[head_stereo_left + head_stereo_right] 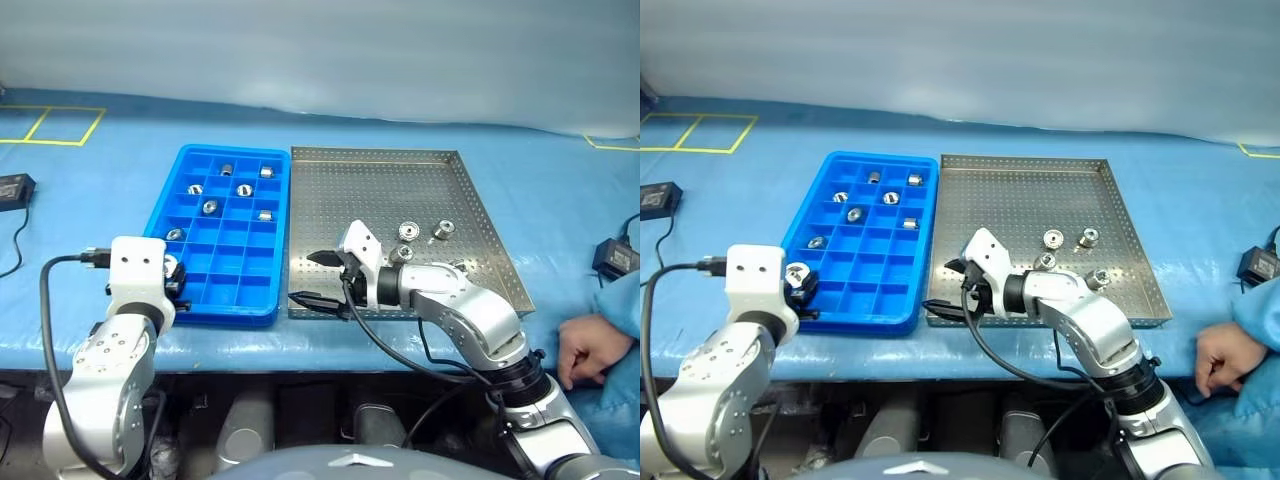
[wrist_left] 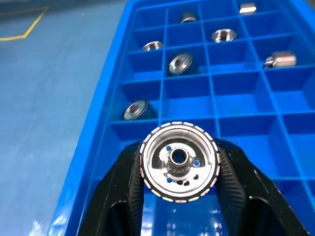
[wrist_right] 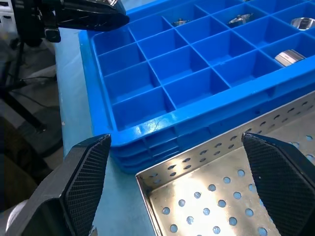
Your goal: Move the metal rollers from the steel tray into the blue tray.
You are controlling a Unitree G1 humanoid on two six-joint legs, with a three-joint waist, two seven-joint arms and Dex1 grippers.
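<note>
Your left claw (image 2: 179, 191) is clamped on one of the metal rollers (image 2: 179, 162), holding it by the rim over the near-left corner of the blue tray (image 1: 258, 312). Seven rollers already sit in cells toward the far and left side; the near rows under you look empty. Pick an empty near cell, centre the roller over it, drop low before you let go so it doesn't bounce into a neighbour or over the left rim. Keep the hole axis roughly as is; don't twist on the way down. Your right claw (image 1: 318, 279) is wide open and empty, hovering at the near-left corner of the steel tray (image 1: 330, 160), pointing left toward the blue tray. Four rollers (image 1: 408, 230) remain on the steel tray, right of that claw. Watch the person's hand (image 1: 590, 347) resting on the counter (image 1: 120, 170) at the near right.
</note>
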